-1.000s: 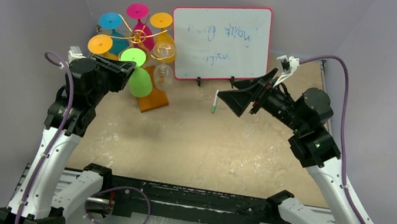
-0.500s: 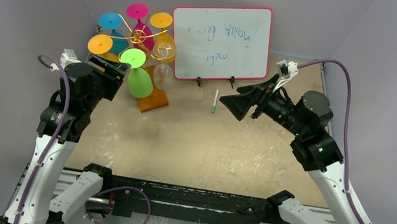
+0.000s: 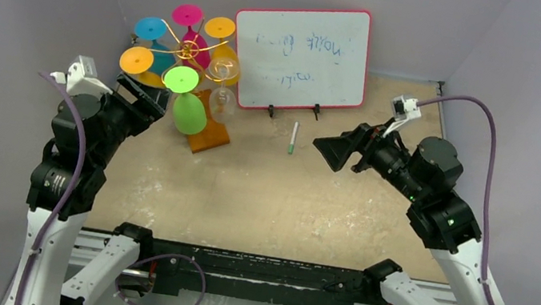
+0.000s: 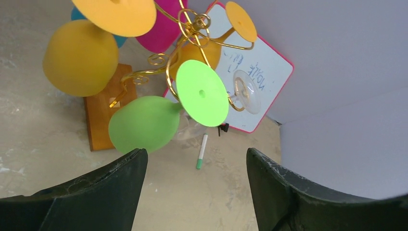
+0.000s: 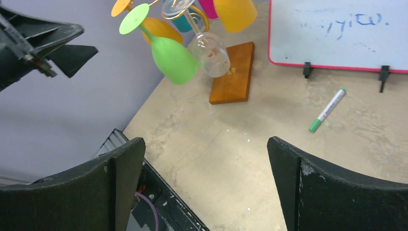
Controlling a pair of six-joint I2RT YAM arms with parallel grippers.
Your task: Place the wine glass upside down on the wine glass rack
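Green wine glass (image 3: 190, 113) hangs upside down on the rack (image 3: 212, 138); left gripper, near the rack, and right gripper gape wide and empty. The task looks done.

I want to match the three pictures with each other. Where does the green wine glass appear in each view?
Top external: green wine glass at upper left, hanging upside down on the wine glass rack.
Left wrist: green wine glass left of centre.
Right wrist: green wine glass at upper left.
Shared landmark: the green marker lying on the table.
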